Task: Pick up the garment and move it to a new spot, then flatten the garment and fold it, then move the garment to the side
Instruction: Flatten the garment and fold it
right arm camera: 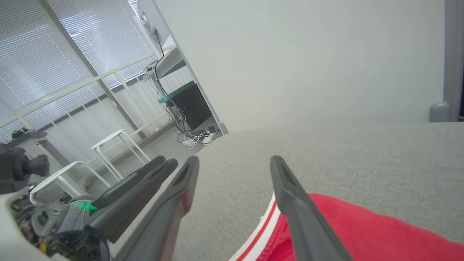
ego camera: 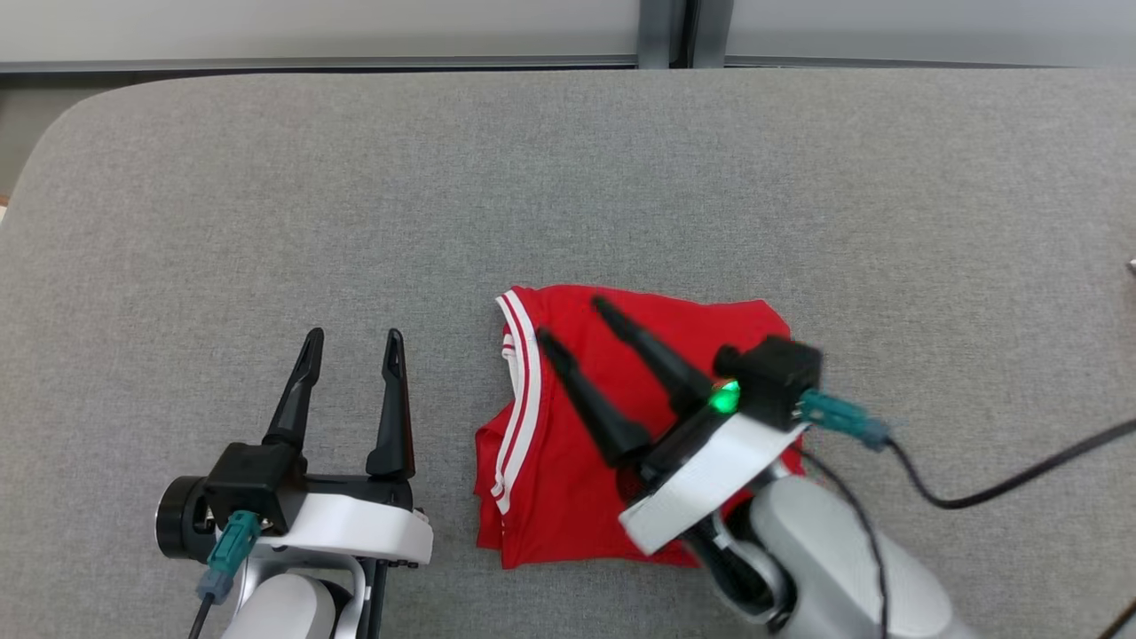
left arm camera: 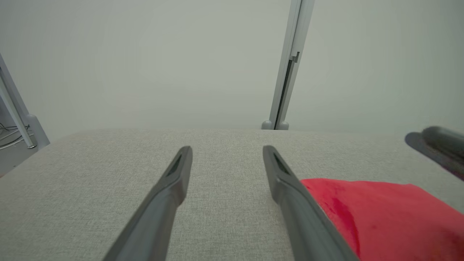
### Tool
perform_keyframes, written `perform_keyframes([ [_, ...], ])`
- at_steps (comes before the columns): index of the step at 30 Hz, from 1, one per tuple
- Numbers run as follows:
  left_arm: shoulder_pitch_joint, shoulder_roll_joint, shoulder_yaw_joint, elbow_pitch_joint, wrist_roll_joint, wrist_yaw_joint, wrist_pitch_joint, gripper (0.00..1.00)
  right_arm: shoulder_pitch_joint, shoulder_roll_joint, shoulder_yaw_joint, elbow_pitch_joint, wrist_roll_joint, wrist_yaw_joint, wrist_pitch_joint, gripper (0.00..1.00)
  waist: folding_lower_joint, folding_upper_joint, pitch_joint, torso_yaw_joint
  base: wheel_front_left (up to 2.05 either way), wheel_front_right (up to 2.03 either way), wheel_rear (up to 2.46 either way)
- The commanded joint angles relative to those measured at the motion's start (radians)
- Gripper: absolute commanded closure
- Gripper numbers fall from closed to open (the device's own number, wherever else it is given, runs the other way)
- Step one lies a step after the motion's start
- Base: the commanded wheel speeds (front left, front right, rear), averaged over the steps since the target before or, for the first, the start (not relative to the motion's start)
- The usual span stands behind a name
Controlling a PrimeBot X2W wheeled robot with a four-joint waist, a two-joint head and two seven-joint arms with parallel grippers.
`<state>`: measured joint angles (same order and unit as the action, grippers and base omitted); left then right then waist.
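The garment [ego camera: 568,444] is red with white stripes along its edge and lies folded into a rough rectangle on the grey table [ego camera: 568,195], a little right of the middle near the front. My right gripper [ego camera: 572,321] hovers over it, fingers pointing up-left, open with nothing between them. In the right wrist view the garment [right arm camera: 362,235] lies under that gripper [right arm camera: 235,161]. My left gripper [ego camera: 353,335] stands open to the garment's left, apart from it. From the left wrist the garment [left arm camera: 380,214] lies to the right of the open left gripper [left arm camera: 227,149].
A black cable [ego camera: 976,488] trails from my right wrist across the table's right side. The table's far edge meets a pale wall with a grey post [ego camera: 683,31]. White stools [right arm camera: 108,145] and a railing stand beyond the table's left end.
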<state>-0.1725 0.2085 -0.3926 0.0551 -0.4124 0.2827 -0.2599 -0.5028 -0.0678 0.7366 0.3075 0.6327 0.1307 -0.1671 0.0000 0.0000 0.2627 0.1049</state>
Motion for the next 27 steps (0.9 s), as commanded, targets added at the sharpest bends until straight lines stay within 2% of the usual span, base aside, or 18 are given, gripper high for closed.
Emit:
perform_keyframes([
  [1,-0.015,0.004,0.008,0.002,0.009,0.001,-0.005,0.0,-0.012,-0.032,-0.028,-0.011,-0.011,0.0,-0.021,0.0,0.0,0.0,-0.006,-0.004,0.0,0.0,0.0],
  [4,-0.01,0.007,0.013,0.003,0.012,0.003,-0.006,0.0,0.002,-0.06,-0.074,-0.026,-0.028,0.0,-0.035,0.0,0.0,0.0,-0.014,-0.011,0.0,0.0,0.0],
  [7,0.004,0.017,0.024,0.002,0.019,0.004,-0.006,0.0,0.057,-0.127,-0.199,-0.056,-0.06,0.0,-0.041,0.0,0.0,0.0,-0.032,-0.028,0.0,0.0,0.0],
  [8,0.004,0.017,0.024,0.002,0.019,0.004,-0.006,0.0,0.057,-0.127,-0.199,-0.056,-0.06,0.0,-0.041,0.0,0.0,0.0,-0.032,-0.028,0.0,0.0,0.0],
  [15,0.033,0.041,0.043,-0.005,0.021,0.009,-0.005,0.0,0.226,-0.204,-0.467,-0.119,-0.137,0.0,-0.002,0.0,0.0,0.0,-0.072,-0.057,0.0,0.0,0.0],
  [20,0.069,0.068,0.053,-0.007,0.019,0.018,0.001,0.0,0.356,-0.223,-0.594,-0.196,-0.214,0.0,0.055,0.0,0.0,0.0,-0.106,-0.081,0.0,0.0,0.0],
  [27,0.123,0.098,0.048,-0.024,0.014,0.02,0.028,0.0,0.492,-0.203,-0.674,-0.329,-0.284,0.0,0.144,0.0,0.0,0.0,-0.169,-0.106,0.0,0.0,0.0],
])
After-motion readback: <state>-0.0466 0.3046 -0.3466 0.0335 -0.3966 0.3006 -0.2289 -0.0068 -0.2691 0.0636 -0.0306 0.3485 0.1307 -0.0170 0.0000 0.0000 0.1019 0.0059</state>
